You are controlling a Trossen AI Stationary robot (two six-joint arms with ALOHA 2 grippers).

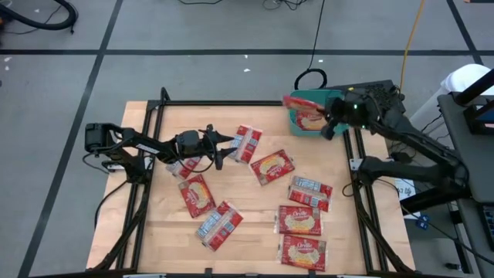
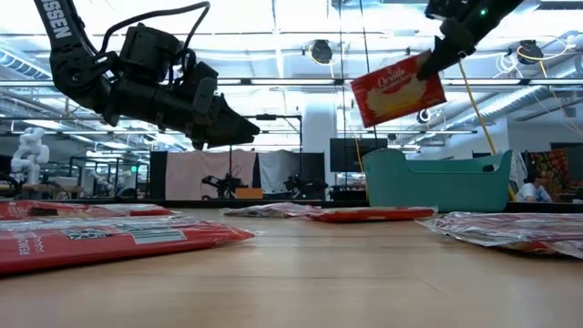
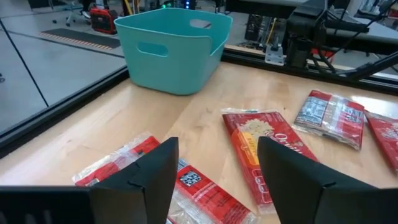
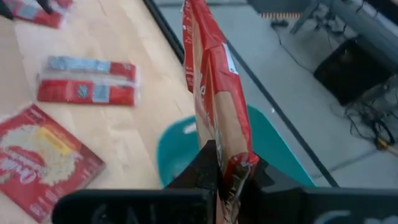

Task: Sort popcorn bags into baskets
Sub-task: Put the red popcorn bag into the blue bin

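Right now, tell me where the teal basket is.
The teal basket sits at the table's far right corner in the high view, under the right gripper, which holds a popcorn bag above it.

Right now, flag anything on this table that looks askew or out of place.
Nothing is damaged or spilled. The loose popcorn bags lie scattered flat at mixed angles, some label side up. One bag hangs tilted from the right gripper over the teal basket, not yet in it. The left gripper is open.
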